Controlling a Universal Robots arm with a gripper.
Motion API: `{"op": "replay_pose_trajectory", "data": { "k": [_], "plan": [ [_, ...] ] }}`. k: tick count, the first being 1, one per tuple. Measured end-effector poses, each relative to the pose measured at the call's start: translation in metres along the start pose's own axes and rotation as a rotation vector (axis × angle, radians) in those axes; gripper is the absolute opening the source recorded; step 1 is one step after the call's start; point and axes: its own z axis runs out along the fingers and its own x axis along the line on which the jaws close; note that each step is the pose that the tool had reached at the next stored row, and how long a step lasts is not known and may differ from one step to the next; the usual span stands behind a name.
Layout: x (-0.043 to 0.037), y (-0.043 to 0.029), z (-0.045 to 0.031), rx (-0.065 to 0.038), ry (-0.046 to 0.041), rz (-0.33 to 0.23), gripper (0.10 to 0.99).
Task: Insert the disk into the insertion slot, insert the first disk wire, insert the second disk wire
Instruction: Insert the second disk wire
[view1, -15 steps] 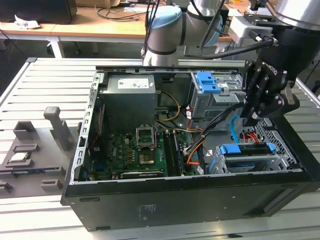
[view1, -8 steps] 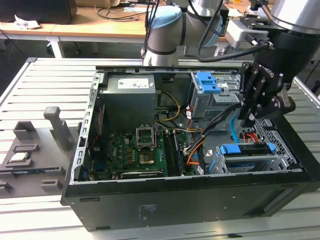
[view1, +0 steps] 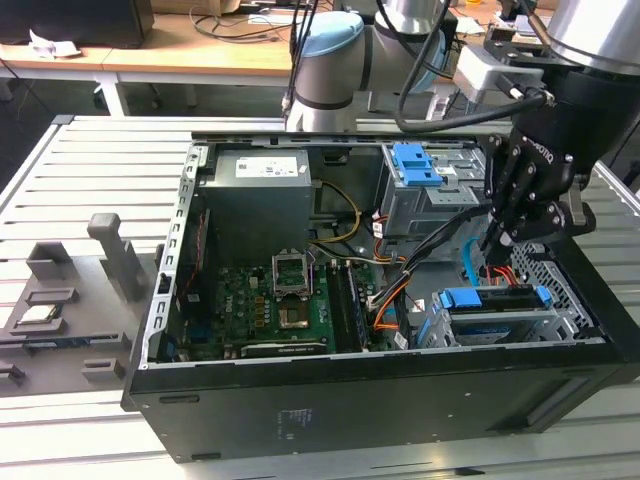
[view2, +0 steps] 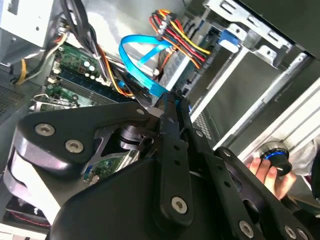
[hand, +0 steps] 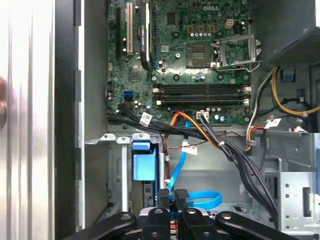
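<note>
The disk in its bright blue caddy lies inside the silver insertion slot at the case's front corner, on the exterior view's right. The caddy's blue end also shows in the first wrist view. My gripper hangs just above the disk's rear, shut on the plug end of the second disk wire, a flat light-blue cable that loops beside the fingertips. The first disk wire, thin red and black strands, runs under the gripper toward the disk. Its plug is hidden.
A taller grey cage with a blue latch stands behind the slot. The motherboard, power supply and thick black cables lie to the exterior view's left. A hand rests outside the case. Grey fixtures stand on the table.
</note>
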Motion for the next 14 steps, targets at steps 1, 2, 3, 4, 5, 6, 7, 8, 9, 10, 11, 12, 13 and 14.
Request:
{"op": "replay_pose_trajectory", "data": {
  "k": [1, 2, 3, 4, 5, 6, 7, 8, 9, 10, 11, 12, 13, 14],
  "plan": [
    [0.0059, -0.0003, 0.0033, 0.0, 0.0, 0.0, 0.161],
    [0.0095, -0.0012, 0.0075, 0.0, -0.0003, 0.0, 0.161],
    [0.0101, -0.0027, 0.0108, 0.0, 0.0, 0.0, 0.161],
    [0.01, -0.0038, 0.0129, 0.0, 0.0001, 0.0, 0.161],
    [0.0099, -0.0048, 0.0146, 0.0, 0.0003, 0.0, 0.161],
    [0.0097, -0.0061, 0.0165, 0.0, 0.0004, 0.0, 0.161],
    [0.0096, -0.0074, 0.0183, 0.0, 0.0006, 0.0, 0.161],
    [0.0095, -0.0086, 0.0209, 0.0, 0.0006, 0.0, 0.161],
    [0.0095, -0.0094, 0.0226, 0.0, 0.0007, 0.0, 0.161],
    [0.0095, -0.0103, 0.0248, 0.0, 0.0008, 0.0, 0.161],
    [0.0094, -0.011, 0.0267, 0.0, 0.0006, 0.0, 0.161],
    [0.0093, -0.012, 0.029, 0.0, 0.0007, 0.0, 0.161],
    [0.0092, -0.0128, 0.0302, 0.0, 0.0008, 0.0, 0.161],
    [0.0092, -0.0137, 0.0308, 0.0, 0.0009, 0.0, 0.161]
  ]
}}
